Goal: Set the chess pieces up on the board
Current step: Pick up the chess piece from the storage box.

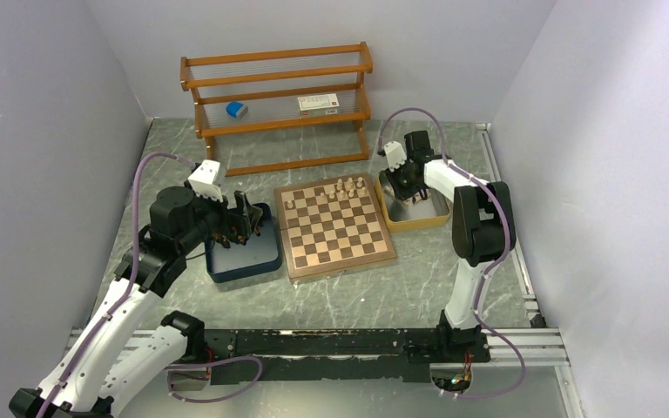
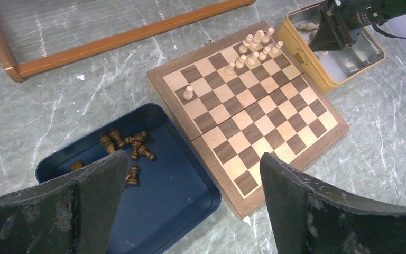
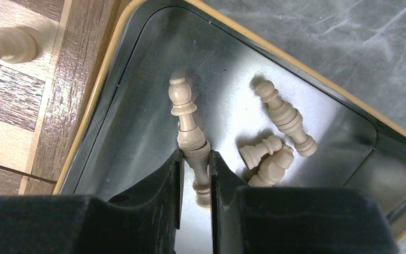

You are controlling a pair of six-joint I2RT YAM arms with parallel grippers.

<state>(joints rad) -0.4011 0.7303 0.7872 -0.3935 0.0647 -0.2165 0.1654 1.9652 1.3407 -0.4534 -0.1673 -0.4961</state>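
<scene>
The board [image 1: 335, 228] lies at mid-table, also in the left wrist view [image 2: 254, 111]. Several cream pieces [image 1: 346, 185] stand along its far edge and one cream pawn [image 2: 188, 93] stands apart at the far left. Dark brown pieces [image 2: 129, 148] lie in the navy tray [image 2: 180, 201]. My left gripper [image 2: 193, 159] is open and empty above the far part of the navy tray. My right gripper [image 3: 195, 156] is down inside the yellow tray [image 3: 105, 69], shut on a lying cream piece [image 3: 193, 140]. Three more cream pieces [image 3: 275, 132] lie beside it.
A wooden shelf rack [image 1: 279, 96] stands at the back with a blue object [image 1: 237, 109] and a white card [image 1: 318, 103] on it. The navy tray [image 1: 253, 261] touches the board's left side; the yellow tray [image 1: 418, 222] sits at its right. Grey walls enclose the table.
</scene>
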